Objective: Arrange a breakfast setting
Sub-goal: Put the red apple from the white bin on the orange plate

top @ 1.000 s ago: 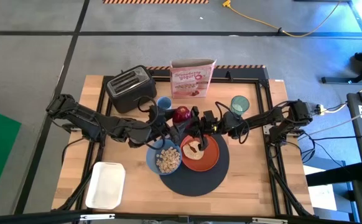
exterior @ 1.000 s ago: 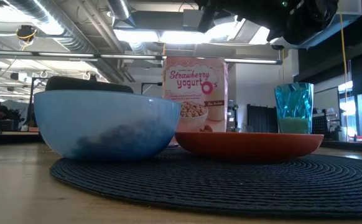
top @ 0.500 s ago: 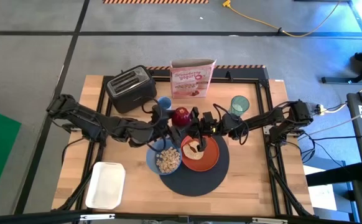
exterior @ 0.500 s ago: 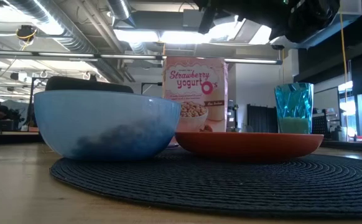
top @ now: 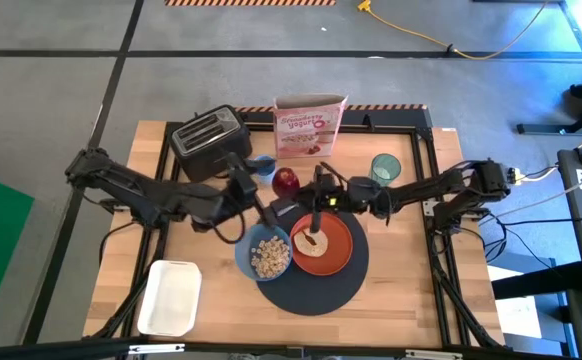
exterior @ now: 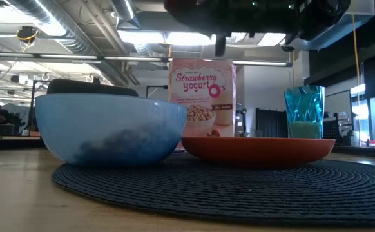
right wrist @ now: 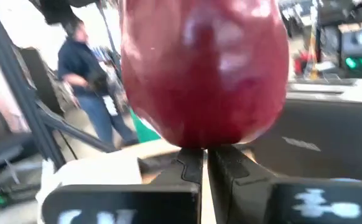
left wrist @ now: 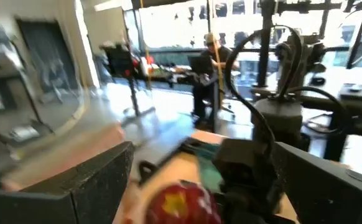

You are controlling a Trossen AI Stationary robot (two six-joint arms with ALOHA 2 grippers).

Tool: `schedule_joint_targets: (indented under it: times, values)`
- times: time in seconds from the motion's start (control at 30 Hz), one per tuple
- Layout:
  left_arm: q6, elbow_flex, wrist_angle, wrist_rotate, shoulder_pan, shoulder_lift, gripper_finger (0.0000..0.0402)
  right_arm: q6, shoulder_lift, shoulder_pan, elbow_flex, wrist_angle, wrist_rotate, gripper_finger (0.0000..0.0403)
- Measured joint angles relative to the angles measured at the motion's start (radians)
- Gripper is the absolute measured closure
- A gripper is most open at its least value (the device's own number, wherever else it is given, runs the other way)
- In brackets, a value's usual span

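Note:
The red apple hangs in the air beyond the far edge of the orange plate. My right gripper reaches in level from the table's right and is shut at the apple's near end. My left gripper stands just left of the apple, wide open. In the left wrist view the apple shows low between its spread fingers, untouched. Toast lies on the plate. The blue bowl holds cereal. Plate and bowl sit on the dark round mat. The green cup stands on the wood at the far right. My right gripper meets the apple at its narrow end, right at the free ends of the shut fingers. The apple itself hides what lies between them. The fingers come level from the table's right. The apple sticks out beyond them, clear of the table.
At the far edge stand the black toaster, a small blue cup and the pink cereal box. A white tray lies at the near left. People show in the room beyond the table.
My left gripper has let go of the apple, risen a little and rolled about its own line. The apple stays in the air at my right gripper and has shifted a little toward the far left.

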Motion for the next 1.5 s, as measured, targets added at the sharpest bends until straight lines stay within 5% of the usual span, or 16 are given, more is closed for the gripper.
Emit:
schedule_joint_targets:
  times: [0.2, 0.5, 0.77, 1.07, 1.5]
  values:
    - [0.145, 0.002, -0.096, -0.068, -0.054, -0.069, 0.0016, -0.002, -0.123, -0.075, 0.026, -0.467, -0.027, 0.0403]
    - [-0.049, 0.002, -0.572, -0.166, -0.076, -0.042, 0.0015, -0.035, -0.209, -0.082, 0.179, -1.145, -0.052, 0.0403]
    - [-0.35, 0.002, -0.891, -0.241, -0.056, 0.027, 0.0015, -0.263, -0.178, -0.012, 0.458, -1.777, 0.331, 0.0403]
    - [-0.45, 0.002, -1.035, -0.345, -0.056, 0.077, 0.0015, -0.576, -0.151, 0.121, 0.434, -1.842, 0.403, 0.0403]
    - [-0.474, 0.002, -1.069, -0.457, -0.052, 0.077, 0.0015, -0.946, 0.026, 0.399, 0.366, -1.889, 0.831, 0.0403]
